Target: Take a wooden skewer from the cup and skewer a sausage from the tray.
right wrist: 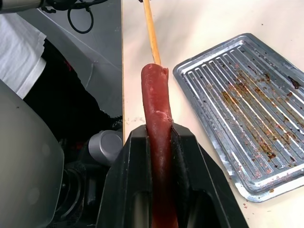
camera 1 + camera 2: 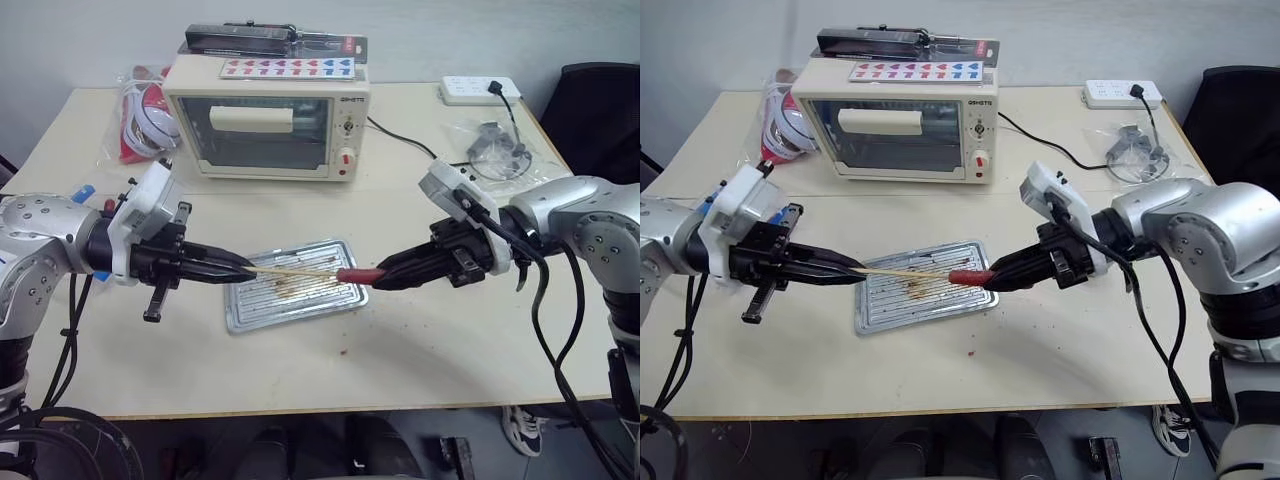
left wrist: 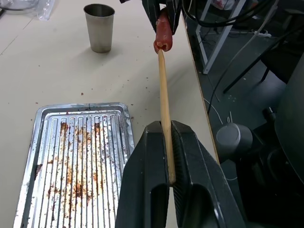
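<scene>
step: skewering under way, judged from tip of wooden skewer [image 3: 164,90] meeting the end of sausage [image 1: 156,118] in mid-air above the tray [image 2: 330,300].
left pincer [image 2: 243,267]: pressed together on the blunt end of the skewer, stick held near level and pointing toward the right arm.
right pincer [image 2: 382,279]: pinching the sausage along its length, free end sticking out toward the stick.
skewer tip: at or just inside the sausage end; depth cannot be told.
tray: flat on the bench [image 2: 420,340], ribbed floor greasy, no other sausage on it.
cup [image 3: 99,27]: upright on the bench, well apart from the tray.
toaster oven [image 2: 267,117]: at the back of the bench, behind the tray.
next move: likely pushing stick and sausage together along one straight line, keeping both axes matched.
risk: tip wandering off centre and breaking out through the sausage side, or thin stick bending.
</scene>
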Available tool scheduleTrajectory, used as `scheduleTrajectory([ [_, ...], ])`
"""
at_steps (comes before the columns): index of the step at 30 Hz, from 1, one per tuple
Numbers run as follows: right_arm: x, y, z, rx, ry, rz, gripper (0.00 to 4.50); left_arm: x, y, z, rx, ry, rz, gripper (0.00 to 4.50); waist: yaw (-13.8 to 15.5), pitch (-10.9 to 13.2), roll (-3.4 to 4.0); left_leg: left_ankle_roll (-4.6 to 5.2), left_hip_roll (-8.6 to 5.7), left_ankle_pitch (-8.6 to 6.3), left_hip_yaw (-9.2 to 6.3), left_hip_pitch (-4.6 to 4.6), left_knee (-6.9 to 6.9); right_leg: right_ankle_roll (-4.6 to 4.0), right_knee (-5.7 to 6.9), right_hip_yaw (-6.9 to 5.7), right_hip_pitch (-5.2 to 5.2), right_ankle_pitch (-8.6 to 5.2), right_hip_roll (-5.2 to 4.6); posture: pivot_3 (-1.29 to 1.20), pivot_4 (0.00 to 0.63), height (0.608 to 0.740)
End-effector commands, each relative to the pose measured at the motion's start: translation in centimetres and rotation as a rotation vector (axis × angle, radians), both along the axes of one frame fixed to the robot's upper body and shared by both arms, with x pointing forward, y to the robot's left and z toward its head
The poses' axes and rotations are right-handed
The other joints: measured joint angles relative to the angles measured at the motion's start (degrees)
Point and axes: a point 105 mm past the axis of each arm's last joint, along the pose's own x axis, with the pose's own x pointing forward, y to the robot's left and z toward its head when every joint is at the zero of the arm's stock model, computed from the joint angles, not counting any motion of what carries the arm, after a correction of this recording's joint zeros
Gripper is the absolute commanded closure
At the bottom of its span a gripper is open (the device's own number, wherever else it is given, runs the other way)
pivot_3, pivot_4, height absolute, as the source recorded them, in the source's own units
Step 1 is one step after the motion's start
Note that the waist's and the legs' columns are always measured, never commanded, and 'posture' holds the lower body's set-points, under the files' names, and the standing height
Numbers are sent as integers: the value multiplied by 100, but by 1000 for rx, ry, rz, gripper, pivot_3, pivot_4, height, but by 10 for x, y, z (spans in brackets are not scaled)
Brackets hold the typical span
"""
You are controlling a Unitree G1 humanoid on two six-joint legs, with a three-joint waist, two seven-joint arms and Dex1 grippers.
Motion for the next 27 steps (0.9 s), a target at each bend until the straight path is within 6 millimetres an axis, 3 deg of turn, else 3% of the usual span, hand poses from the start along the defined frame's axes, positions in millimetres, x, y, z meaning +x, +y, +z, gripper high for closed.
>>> scheduleTrajectory([
  [1, -8, 4, 16, 35, -67, 42, 4194, 0, -3, 6, 4, -45, -12, 4500, 0, 0, 0, 0, 0, 0, 0, 0, 0, 0, 0, 0, 0, 0, 0, 0, 150, 740],
  [21, -13, 21, 19, 50, -100, 99, 4194, 4, -21, 2, -27, -50, -75, 4500, -3, 0, 0, 0, 0, 0, -1, -1, 7, 0, 3, -1, 0, 0, 0, 0, 150, 740],
  [27, -8, 16, 18, 20, -136, 67, 2714, 11, -15, -5, -27, -55, -23, 4500, -2, 0, 0, 0, -1, 0, -1, -3, 10, 0, 4, -2, 0, 0, 0, 0, 150, 740],
])
